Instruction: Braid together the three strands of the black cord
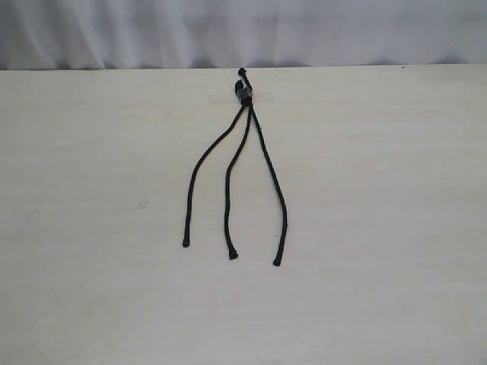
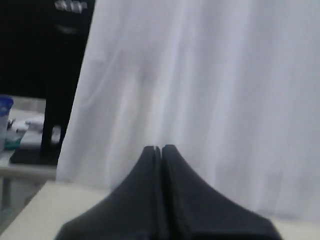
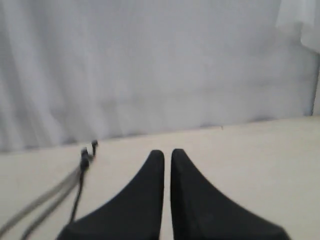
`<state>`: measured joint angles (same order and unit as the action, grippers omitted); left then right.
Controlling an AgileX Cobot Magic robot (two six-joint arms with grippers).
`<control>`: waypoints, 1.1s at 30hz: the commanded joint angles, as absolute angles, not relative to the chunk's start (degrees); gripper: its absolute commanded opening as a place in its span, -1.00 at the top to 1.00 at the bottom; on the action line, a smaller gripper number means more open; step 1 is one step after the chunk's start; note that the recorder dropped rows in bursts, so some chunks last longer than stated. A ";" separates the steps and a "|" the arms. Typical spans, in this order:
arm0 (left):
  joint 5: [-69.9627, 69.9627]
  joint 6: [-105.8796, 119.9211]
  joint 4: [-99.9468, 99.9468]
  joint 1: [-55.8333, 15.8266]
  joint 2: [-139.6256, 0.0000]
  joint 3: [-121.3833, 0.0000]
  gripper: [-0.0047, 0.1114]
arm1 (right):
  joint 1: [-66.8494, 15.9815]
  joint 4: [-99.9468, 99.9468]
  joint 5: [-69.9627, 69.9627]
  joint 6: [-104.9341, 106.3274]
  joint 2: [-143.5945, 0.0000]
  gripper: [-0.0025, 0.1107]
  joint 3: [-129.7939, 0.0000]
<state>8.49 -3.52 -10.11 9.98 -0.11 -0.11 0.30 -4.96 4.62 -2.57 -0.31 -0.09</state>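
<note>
The black cord [image 1: 244,90] lies on the pale table [image 1: 380,228], its knotted end taped down near the far edge. The three strands fan out toward the front, unbraided: a left one [image 1: 199,171], a middle one [image 1: 230,179] and a right one [image 1: 272,171], each ending in a small knob. Neither gripper shows in the exterior view. My left gripper [image 2: 160,148] is shut and empty, facing a white curtain. My right gripper [image 3: 167,152] is shut down to a thin slit, holding nothing, with the cord's knot [image 3: 85,159] off to one side of it.
A strip of clear tape [image 1: 262,97] crosses the knot. A white curtain [image 1: 243,30] hangs behind the table's far edge. In the left wrist view a dark area with a blue cup [image 2: 4,107] and clutter lies beyond the curtain.
</note>
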 commanded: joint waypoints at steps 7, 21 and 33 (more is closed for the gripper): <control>46.09 -26.22 -0.82 9.97 0.00 -2.28 0.92 | 0.50 -11.05 -30.96 -14.38 0.00 0.88 -2.19; 31.75 -55.02 64.95 9.97 -36.79 -30.53 0.92 | -4.02 58.38 -12.96 -62.84 -45.36 0.88 -29.92; -3.69 -34.41 42.68 8.31 -57.16 -43.02 0.92 | -4.85 31.09 19.76 -33.02 -79.32 0.88 -56.08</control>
